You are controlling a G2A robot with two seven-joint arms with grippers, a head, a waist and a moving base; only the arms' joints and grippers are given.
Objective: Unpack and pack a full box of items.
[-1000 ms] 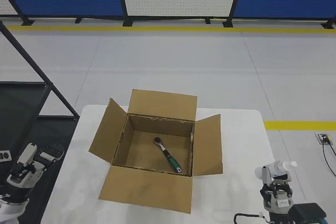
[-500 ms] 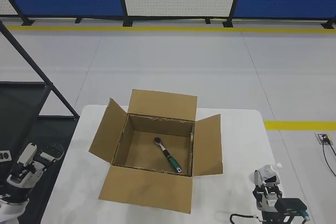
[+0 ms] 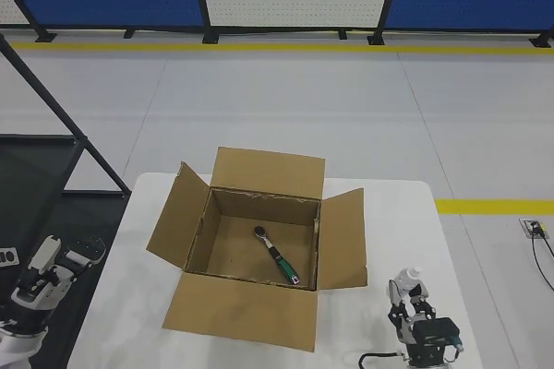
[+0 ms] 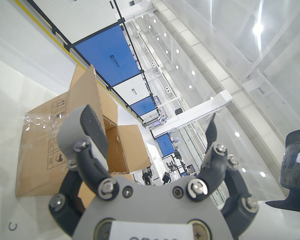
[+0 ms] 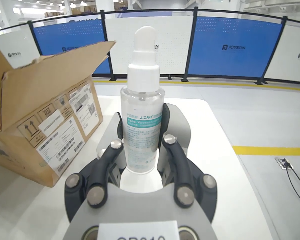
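Leftward along the lower edge, I'm carrying the bottle, right gripper pinching it, keeping it upright toward the box.

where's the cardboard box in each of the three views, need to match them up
top view: cardboard box at the table's middle, flaps open, ratchet wrench inside.
left wrist view: box behind the left gripper, one flap raised.
right wrist view: box beside the spray bottle in the right gripper, labelled wall showing.
shared landmark: the blue and white fence beyond the table.
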